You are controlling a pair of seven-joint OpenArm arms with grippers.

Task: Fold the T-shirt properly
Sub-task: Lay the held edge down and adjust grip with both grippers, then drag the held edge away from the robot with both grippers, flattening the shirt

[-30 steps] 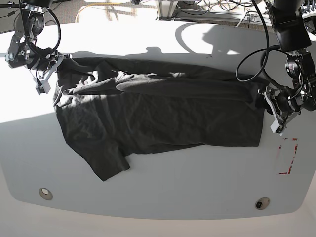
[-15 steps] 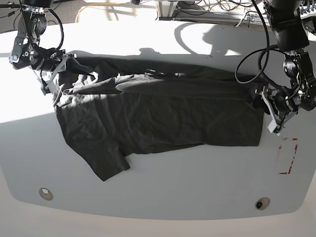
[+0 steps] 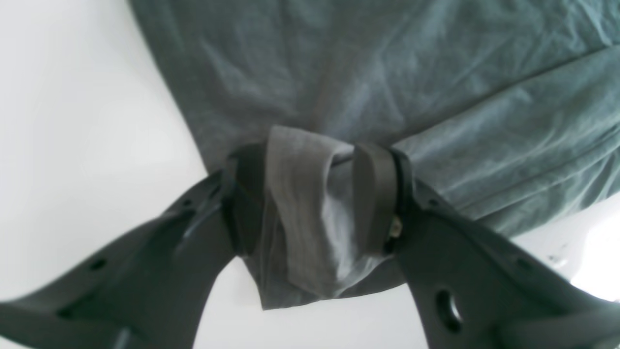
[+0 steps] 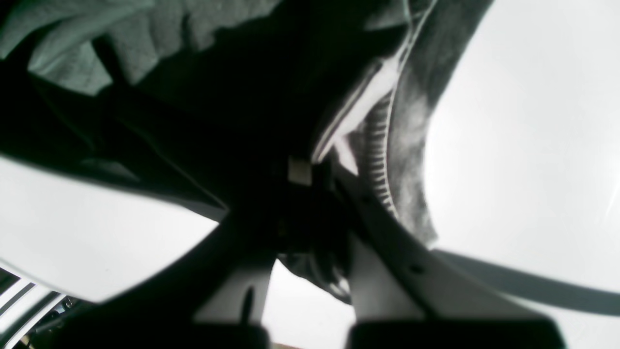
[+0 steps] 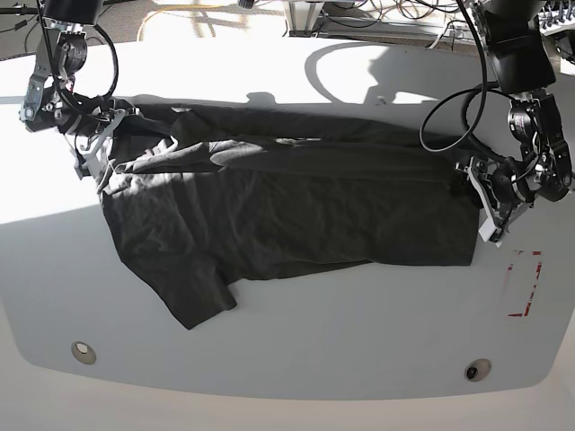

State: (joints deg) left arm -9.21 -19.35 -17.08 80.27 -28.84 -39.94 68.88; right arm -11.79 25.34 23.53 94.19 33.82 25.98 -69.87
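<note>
Folding looks to be at its first lengthwise step; one soft, wrinkled, dark charcoal T-shirt (image 5: 287,202) lies spread across the white rounded table (image 5: 359,341); the left gripper (image 3: 310,203) is part open around a bunched fold of its hem; the right gripper (image 4: 310,194) seems clamped on cloth near the ribbed collar, though shadow hides much. Two arms, one garment, two small round table fittings (image 5: 83,351), one red-marked rectangle (image 5: 526,283). Next, I judge, both claws must lift together and carry their edge across evenly.
</note>
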